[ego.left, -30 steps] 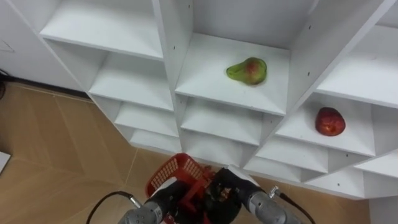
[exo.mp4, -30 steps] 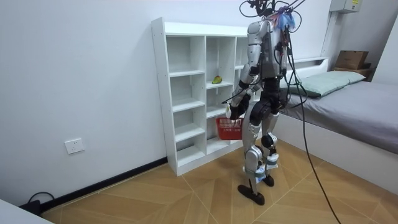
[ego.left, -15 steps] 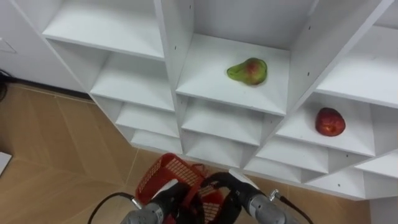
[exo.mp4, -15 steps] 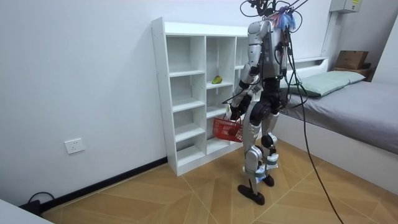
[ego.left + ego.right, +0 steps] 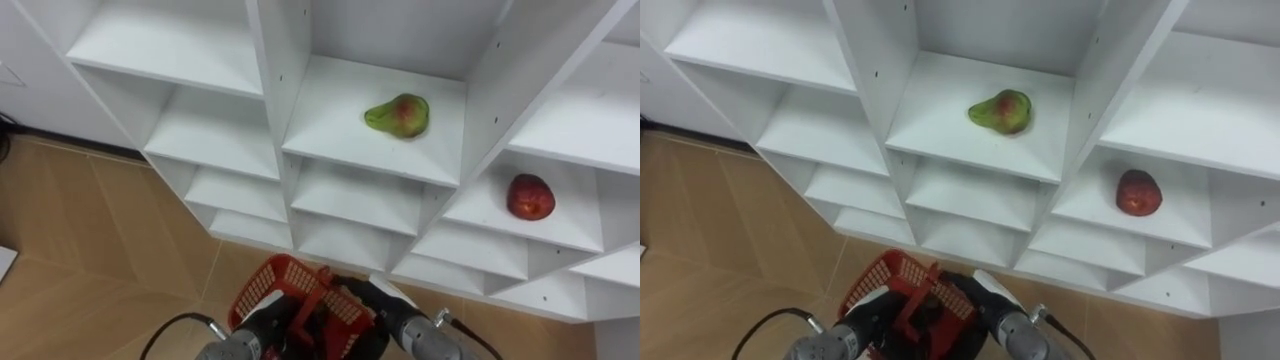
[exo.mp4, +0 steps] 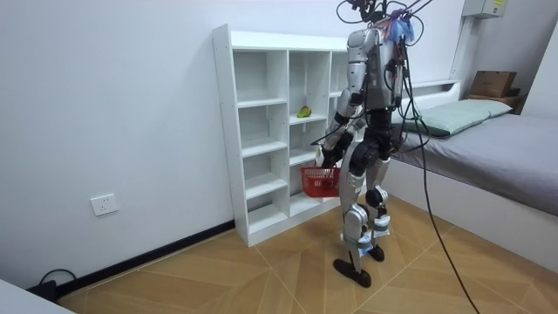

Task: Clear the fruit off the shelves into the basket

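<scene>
Pear (image 5: 398, 114) lay on its side in the closet's (image 5: 275, 60) middle column. Red fruit (image 5: 530, 195) sat in the next column right, one shelf lower. Robot stood facing the closet. Low in front: left hand (image 5: 268, 322), basket (image 5: 262, 285) hanging clear of the floor, right hand (image 5: 375, 305), both at its handle. Couldn't tell either hand's finger grip.

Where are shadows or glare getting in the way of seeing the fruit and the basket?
Left eye view: even light, no glare; the pear and apple stand out on the white shelves, with soft shade only under the boards. The inside of the basket reads dark at the bottom edge. Room view: even light too; the pear is a small spot in the shelves.
</scene>
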Tool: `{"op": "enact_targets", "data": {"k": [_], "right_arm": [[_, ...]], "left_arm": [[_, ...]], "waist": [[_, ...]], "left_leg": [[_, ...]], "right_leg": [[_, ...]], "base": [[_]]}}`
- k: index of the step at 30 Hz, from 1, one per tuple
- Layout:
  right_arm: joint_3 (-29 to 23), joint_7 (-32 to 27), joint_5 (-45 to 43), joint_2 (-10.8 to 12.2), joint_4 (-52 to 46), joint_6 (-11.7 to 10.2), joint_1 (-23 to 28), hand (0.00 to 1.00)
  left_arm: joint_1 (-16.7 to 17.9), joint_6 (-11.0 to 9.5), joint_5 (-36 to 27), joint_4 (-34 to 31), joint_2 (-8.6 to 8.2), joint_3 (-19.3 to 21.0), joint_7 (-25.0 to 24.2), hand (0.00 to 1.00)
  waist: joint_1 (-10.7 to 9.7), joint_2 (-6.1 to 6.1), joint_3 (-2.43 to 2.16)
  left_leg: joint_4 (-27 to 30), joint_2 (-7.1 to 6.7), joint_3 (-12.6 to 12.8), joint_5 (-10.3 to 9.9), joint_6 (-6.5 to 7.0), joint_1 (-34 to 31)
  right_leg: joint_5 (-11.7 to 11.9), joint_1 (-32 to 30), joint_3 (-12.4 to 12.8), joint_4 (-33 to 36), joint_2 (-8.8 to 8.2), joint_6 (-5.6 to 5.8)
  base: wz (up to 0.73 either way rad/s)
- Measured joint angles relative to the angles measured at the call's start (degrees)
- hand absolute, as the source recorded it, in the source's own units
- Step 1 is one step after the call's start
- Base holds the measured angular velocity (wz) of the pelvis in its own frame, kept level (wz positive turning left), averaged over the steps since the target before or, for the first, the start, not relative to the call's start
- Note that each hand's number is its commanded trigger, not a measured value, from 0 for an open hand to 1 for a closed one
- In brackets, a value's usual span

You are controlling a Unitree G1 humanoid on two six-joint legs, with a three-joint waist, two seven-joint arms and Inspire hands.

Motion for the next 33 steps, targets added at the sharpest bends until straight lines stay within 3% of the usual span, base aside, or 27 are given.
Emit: {"op": "enact_targets", "data": {"k": [5,10,16,25,33], "right_arm": [[-1.61,-0.04,0.61,-0.37,-0.87,0.01,0.14,0.0],[-2.75,-1.38,-0.05,-2.31,-5.16,0.0,1.78,0.0],[-5.03,-2.05,-2.04,-2.32,-7.93,-0.05,4.51,0.0],[-4.97,-1.96,-2.15,-3.65,-13.81,0.44,6.93,0.0],[-4.9,-2.29,-3.15,-4.0,-21.9,1.34,8.97,0.0]], "left_arm": [[0.07,0.0,-1.08,-0.03,-0.01,2.55,0.46,1.0],[0.5,0.0,-4.15,-0.03,0.37,4.99,2.13,1.0],[2.37,-0.01,-5.35,-0.06,0.78,8.16,3.73,1.0],[5.31,0.13,-16.04,-1.06,0.97,9.78,6.09,1.0],[6.89,0.12,-17.84,-2.9,1.7,9.81,8.57,1.0]], "waist": [[-0.1,-0.59,-0.37],[0.25,-0.67,-0.45],[0.17,-0.87,-0.58],[0.57,-1.82,-1.19],[0.9,-2.65,-0.96]], "left_leg": [[-0.24,-0.13,0.14,0.0,0.0,1.1],[-0.28,-0.27,0.13,0.0,0.01,2.08],[-0.35,-0.45,0.13,0.0,0.01,2.87],[-1.49,-0.44,0.99,-0.03,0.05,6.16],[-2.53,-0.31,1.39,0.0,0.15,8.14]], "right_leg": [[-0.43,1.15,-0.06,-0.07,-0.03,0.22],[-0.48,2.17,-0.19,-0.16,0.1,0.31],[-0.68,2.99,-0.06,-0.18,-0.05,0.54],[-0.84,5.46,1.12,-0.12,0.01,0.76],[-0.84,6.64,1.63,-0.14,0.31,0.75]], "base": [[0.02],[0.02],[0.0],[-0.06],[-0.04]]}}
